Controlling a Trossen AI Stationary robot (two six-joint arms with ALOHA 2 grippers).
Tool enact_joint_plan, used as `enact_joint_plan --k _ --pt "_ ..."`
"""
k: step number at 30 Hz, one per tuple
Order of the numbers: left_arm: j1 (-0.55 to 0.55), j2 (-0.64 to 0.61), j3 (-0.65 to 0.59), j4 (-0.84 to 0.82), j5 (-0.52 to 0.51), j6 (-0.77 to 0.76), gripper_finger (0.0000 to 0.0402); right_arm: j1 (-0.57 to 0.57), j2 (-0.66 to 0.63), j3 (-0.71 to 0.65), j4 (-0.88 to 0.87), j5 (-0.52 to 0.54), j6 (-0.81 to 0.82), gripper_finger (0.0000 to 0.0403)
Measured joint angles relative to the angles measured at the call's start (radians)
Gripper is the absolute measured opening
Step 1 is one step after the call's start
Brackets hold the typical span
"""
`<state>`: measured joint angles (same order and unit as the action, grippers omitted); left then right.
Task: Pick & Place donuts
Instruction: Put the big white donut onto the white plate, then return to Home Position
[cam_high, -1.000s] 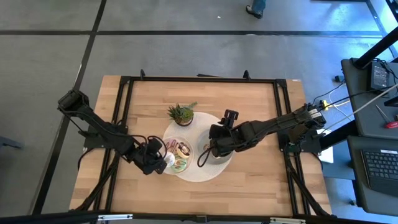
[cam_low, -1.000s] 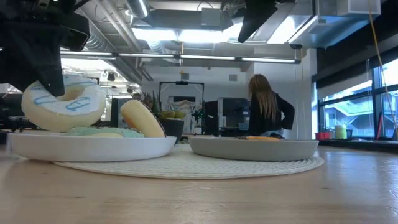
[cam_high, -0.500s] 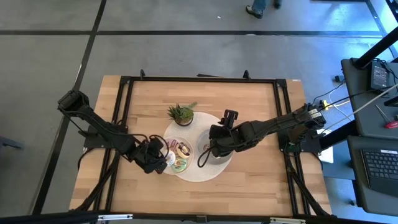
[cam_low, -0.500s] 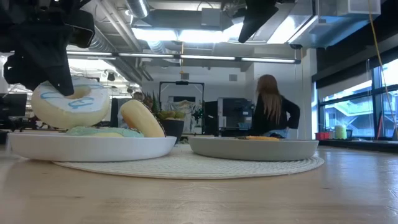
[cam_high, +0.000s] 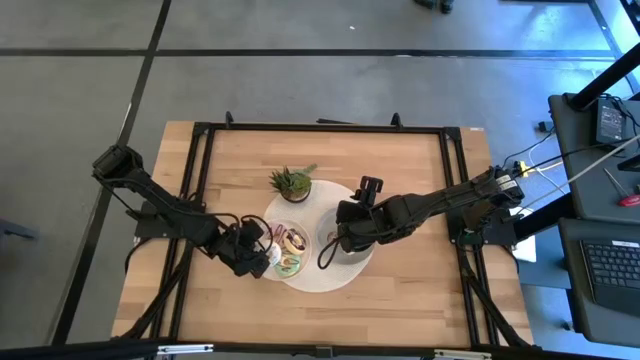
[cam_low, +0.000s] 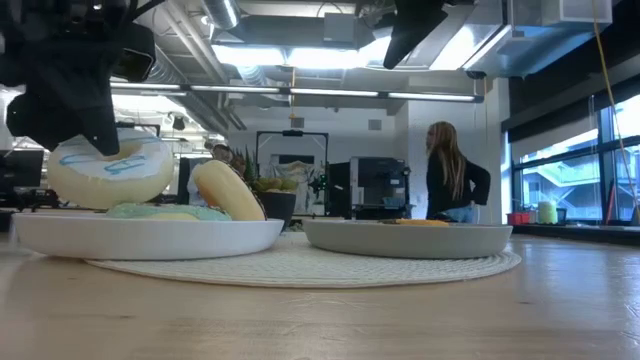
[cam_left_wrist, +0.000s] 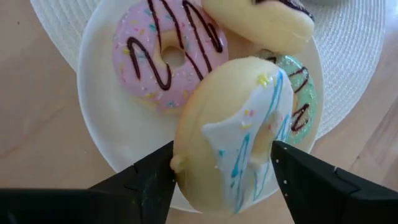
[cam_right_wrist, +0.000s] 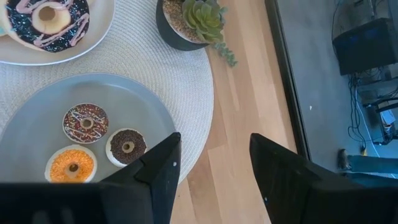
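the left gripper (cam_left_wrist: 221, 177) is part open around the white donut with blue icing (cam_left_wrist: 239, 134), just above the white plate (cam_left_wrist: 99, 130). the grey plate (cam_right_wrist: 37, 102) has three small donuts; the right gripper (cam_right_wrist: 211, 165) is open and empty.

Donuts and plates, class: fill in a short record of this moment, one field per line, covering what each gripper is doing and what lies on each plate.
Left gripper: part open around white donut, over the white plate
Right gripper: open, empty, above the grey plate
White plate: pink donut, green donut, dark-iced donut
Grey plate: orange donut, two chocolate donuts
Beside plates: potted plant
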<state>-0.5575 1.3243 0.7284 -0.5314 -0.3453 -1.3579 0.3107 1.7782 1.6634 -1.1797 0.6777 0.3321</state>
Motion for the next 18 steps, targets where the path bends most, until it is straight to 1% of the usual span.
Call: enact_joint_plan --k 6,14,18 --pt "0.029 0.0 0.0 -0.021 0.061 0.0 0.0272 0.0 0.0 0.0 0.0 -0.001 -0.004 0.0193" --pt "0.062 0.0 0.0 -0.116 0.079 0.006 0.0271 0.0 0.0 0.0 -0.002 -0.001 -0.004 0.0193" --pt "0.065 0.0 0.0 -0.139 0.08 0.095 0.027 0.0 0.0 0.0 -0.006 -0.002 -0.004 0.0193"
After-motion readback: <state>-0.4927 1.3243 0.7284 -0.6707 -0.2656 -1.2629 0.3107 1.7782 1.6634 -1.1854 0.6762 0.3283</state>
